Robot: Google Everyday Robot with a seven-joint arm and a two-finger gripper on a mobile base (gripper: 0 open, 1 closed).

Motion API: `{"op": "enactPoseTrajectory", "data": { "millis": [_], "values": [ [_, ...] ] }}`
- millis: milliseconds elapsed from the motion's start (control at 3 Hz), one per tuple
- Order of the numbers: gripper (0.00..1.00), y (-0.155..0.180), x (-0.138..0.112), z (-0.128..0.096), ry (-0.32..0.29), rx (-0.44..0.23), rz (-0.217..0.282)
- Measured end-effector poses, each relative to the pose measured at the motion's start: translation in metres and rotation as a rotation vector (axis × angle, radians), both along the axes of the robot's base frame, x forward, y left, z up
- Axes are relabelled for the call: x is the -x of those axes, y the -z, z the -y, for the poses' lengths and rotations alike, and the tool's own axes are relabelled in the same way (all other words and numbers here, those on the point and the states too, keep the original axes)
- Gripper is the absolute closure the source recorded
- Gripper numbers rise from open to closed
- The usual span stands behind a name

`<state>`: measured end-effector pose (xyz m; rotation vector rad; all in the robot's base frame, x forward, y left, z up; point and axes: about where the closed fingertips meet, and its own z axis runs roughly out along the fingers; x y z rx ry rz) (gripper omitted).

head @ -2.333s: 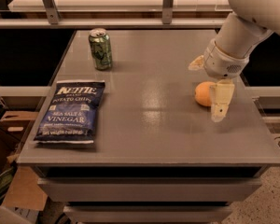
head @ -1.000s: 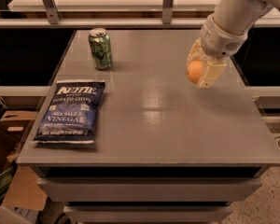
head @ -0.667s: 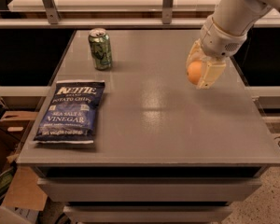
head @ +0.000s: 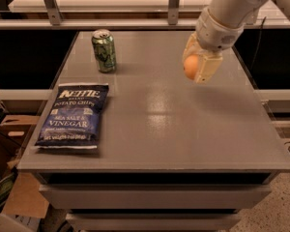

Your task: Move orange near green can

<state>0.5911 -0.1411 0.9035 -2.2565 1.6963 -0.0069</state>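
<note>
The orange [head: 190, 66] is a small round orange-yellow fruit held between the pale fingers of my gripper [head: 197, 67], lifted above the right half of the grey table [head: 174, 124]. The gripper hangs from the white arm that comes in from the top right. The green can [head: 104, 50] stands upright at the far left of the table, well to the left of the gripper and apart from it.
A blue Kettle chip bag [head: 74, 116] lies flat at the front left of the table. A metal rail and posts run behind the table's far edge. Cardboard boxes sit on the floor at the lower left.
The gripper closed on the orange and lifted it off the table. Since then it has carried the orange slightly to the left and higher.
</note>
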Motion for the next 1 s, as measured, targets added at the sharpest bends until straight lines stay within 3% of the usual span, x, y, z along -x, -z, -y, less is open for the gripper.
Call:
{"op": "enactPoseTrajectory", "data": {
  "millis": [333,667,1000],
  "values": [
    [1.00,-0.008,-0.027,-0.045,-0.082,-0.010,0.025],
    [1.00,-0.005,-0.046,-0.092,-0.146,-0.060,0.019],
    [1.00,0.012,-0.066,-0.133,-0.169,-0.145,-0.022]
  ]
}}
